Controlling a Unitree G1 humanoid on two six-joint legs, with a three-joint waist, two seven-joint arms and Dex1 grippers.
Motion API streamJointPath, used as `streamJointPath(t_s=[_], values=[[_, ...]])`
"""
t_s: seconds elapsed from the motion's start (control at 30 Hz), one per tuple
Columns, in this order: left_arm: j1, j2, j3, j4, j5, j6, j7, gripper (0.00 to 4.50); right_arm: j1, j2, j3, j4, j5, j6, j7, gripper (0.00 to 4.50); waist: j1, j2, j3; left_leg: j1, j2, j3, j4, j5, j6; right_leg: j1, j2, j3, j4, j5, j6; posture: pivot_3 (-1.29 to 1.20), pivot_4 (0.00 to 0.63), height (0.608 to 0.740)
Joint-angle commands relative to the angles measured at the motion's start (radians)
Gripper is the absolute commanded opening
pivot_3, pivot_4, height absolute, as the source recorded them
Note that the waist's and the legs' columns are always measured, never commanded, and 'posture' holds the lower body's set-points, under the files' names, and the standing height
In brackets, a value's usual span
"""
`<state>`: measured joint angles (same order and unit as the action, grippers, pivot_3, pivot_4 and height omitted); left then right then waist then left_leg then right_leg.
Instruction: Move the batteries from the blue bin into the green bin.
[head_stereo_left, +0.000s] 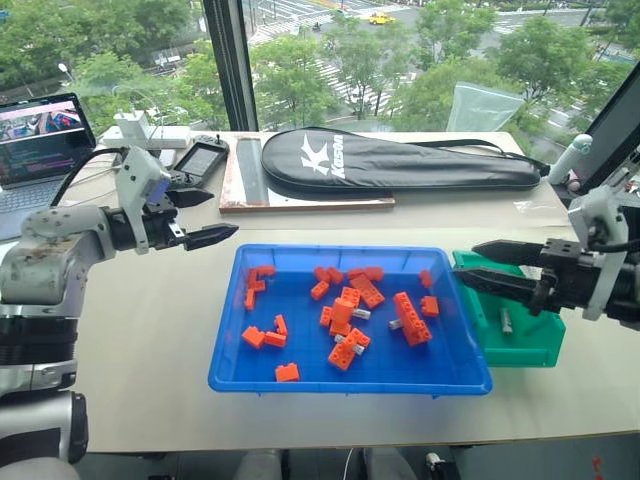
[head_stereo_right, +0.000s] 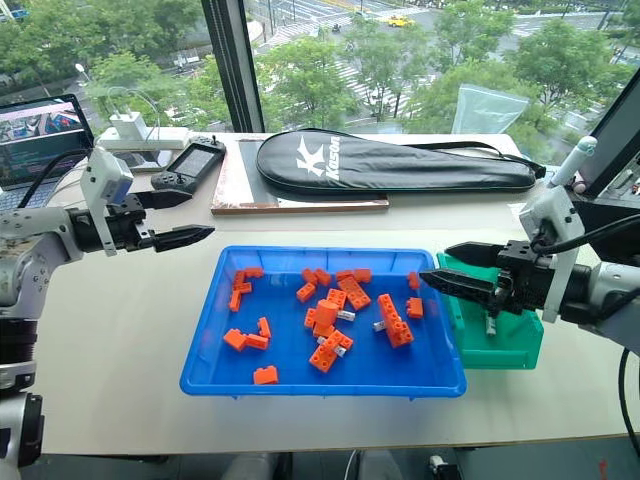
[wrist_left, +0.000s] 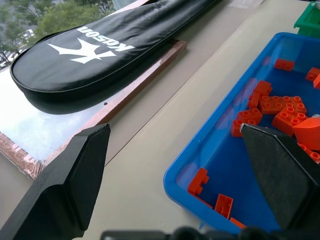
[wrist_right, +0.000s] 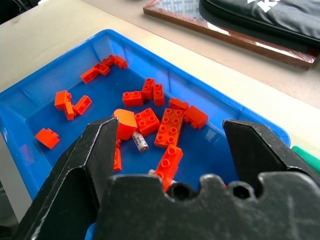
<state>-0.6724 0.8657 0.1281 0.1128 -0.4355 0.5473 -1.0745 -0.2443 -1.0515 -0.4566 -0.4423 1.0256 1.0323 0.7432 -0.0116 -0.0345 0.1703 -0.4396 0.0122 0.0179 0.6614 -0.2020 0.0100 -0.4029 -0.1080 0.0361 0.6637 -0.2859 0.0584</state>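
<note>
The blue bin (head_stereo_left: 340, 385) sits mid-table, with orange bricks (head_stereo_left: 411, 320) scattered inside. Slim grey batteries lie among them: one (head_stereo_left: 361, 314) by the central bricks, another (head_stereo_left: 396, 323) beside the long brick, and at least two batteries are in the right wrist view. The green bin (head_stereo_left: 530, 345) stands against the blue bin's right side, with a battery (head_stereo_left: 506, 320) inside it. My right gripper (head_stereo_left: 464, 262) hovers open and empty over the seam between both bins, pointing left. My left gripper (head_stereo_left: 225, 213) is open and empty above the table, left of the blue bin's far corner.
A black racket cover (head_stereo_left: 400, 160) lies on the far side of the table, partly on a wood-framed board (head_stereo_left: 290, 195). A handheld controller (head_stereo_left: 200, 160) and a laptop (head_stereo_left: 40, 140) sit at the far left. Bare tabletop (head_stereo_left: 150, 340) lies left of the blue bin.
</note>
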Motion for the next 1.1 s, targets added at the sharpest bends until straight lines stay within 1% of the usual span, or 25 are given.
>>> streamJointPath(t_s=[0.03,0.13,0.27,0.4,0.47,0.57,0.63,0.73,0.77,0.87,0.9,1.0,1.1], values=[[-0.071,-0.004,0.019,-0.011,-0.045,0.033,-0.012,4.50,-0.006,0.011,-0.024,-0.031,0.000,-0.030,-0.012,3.88,0.000,0.000,0.000,0.000,0.000,0.000,0.000,0.000,0.000,0.000,0.000,0.000,0.000,0.000,0.000,0.00,0.150,0.729],[-0.157,-0.055,-0.020,0.019,-0.096,0.077,-0.082,4.50,0.016,0.015,-0.069,-0.079,0.007,-0.010,-0.062,3.88,0.007,-0.001,0.000,-0.001,-0.001,-0.002,0.001,0.000,0.000,0.000,0.000,-0.001,0.000,0.000,0.000,0.00,0.150,0.729],[-0.158,-0.054,-0.087,-0.028,-0.116,0.104,-0.190,4.50,0.076,-0.007,-0.144,-0.132,0.035,0.035,-0.078,3.88,0.008,0.000,0.000,-0.002,-0.002,-0.002,0.001,0.000,0.000,0.001,0.000,0.000,0.000,0.000,0.000,0.00,0.150,0.729],[-0.169,-0.073,-0.161,-0.066,-0.128,0.115,-0.278,4.50,0.221,-0.078,-0.267,-0.209,0.018,0.091,0.003,3.88,0.007,0.000,0.000,-0.002,-0.001,-0.003,0.001,0.000,0.000,0.000,0.001,-0.001,0.000,0.000,0.000,0.00,0.150,0.729],[-0.178,-0.078,-0.207,-0.066,-0.114,0.097,-0.332,4.50,0.251,-0.103,-0.279,-0.256,0.049,0.132,-0.020,3.88,0.008,0.000,0.000,-0.002,-0.001,-0.003,0.001,0.000,0.000,0.001,0.001,-0.001,-0.001,0.000,0.000,0.00,0.150,0.729],[-0.184,-0.074,-0.238,-0.074,-0.113,0.095,-0.382,4.50,0.217,-0.101,-0.228,-0.312,0.140,0.148,-0.096,3.88,-0.001,0.000,0.000,-0.001,-0.001,-0.003,0.002,0.000,0.000,0.001,0.002,0.000,0.000,0.000,0.000,0.00,0.150,0.729],[-0.181,-0.072,-0.254,-0.085,-0.108,0.089,-0.400,4.50,0.192,-0.106,-0.168,-0.344,0.178,0.154,-0.153,3.88,-0.005,0.000,0.000,-0.001,-0.001,-0.003,0.002,0.000,0.000,0.001,0.003,0.000,0.000,0.000,0.000,0.00,0.150,0.729],[-0.148,-0.065,-0.277,-0.121,-0.085,0.068,-0.409,4.50,0.068,-0.031,0.046,-0.360,0.176,0.156,-0.329,3.88,-0.008,-0.001,0.000,-0.001,0.001,-0.004,0.002,0.000,0.000,0.002,0.005,0.001,-0.001,0.000,0.000,0.00,0.150,0.729],[-0.137,-0.062,-0.279,-0.132,-0.081,0.064,-0.412,4.50,0.023,0.000,0.107,-0.347,0.160,0.163,-0.379,3.88,-0.009,-0.001,0.000,-0.002,0.001,-0.004,0.002,0.000,0.000,0.001,0.006,0.001,-0.001,0.001,-0.001,0.00,0.150,0.729],[-0.104,-0.053,-0.268,-0.172,-0.080,0.063,-0.397,4.50,-0.066,0.067,0.282,-0.308,-0.013,0.190,-0.534,3.88,-0.008,-0.001,0.000,-0.002,0.001,-0.004,0.003,0.000,0.000,0.001,0.007,0.003,0.000,0.001,-0.001,0.00,0.150,0.729],[-0.095,-0.050,-0.262,-0.186,-0.083,0.067,-0.391,4.50,-0.087,0.100,0.310,-0.287,-0.032,0.215,-0.585,3.88,-0.007,-0.001,0.000,-0.002,0.001,-0.004,0.003,0.000,0.000,0.000,0.007,0.004,0.000,0.001,-0.001,0.00,0.150,0.729],[-0.087,-0.042,-0.237,-0.203,-0.093,0.080,-0.372,4.50,-0.158,0.248,0.297,-0.213,0.063,0.305,-0.703,3.88,-0.002,-0.001,0.000,-0.003,0.001,-0.005,0.003,0.000,0.000,0.000,0.007,0.004,0.000,0.001,-0.001,0.00,0.150,0.729],[-0.082,-0.033,-0.231,-0.210,-0.092,0.080,-0.368,4.50,-0.212,0.335,0.294,-0.185,0.054,0.408,-0.787,3.88,0.000,-0.001,0.000,-0.005,0.001,-0.006,0.004,0.000,-0.001,-0.001,0.007,0.004,0.001,0.001,-0.001,0.00,0.150,0.729]])
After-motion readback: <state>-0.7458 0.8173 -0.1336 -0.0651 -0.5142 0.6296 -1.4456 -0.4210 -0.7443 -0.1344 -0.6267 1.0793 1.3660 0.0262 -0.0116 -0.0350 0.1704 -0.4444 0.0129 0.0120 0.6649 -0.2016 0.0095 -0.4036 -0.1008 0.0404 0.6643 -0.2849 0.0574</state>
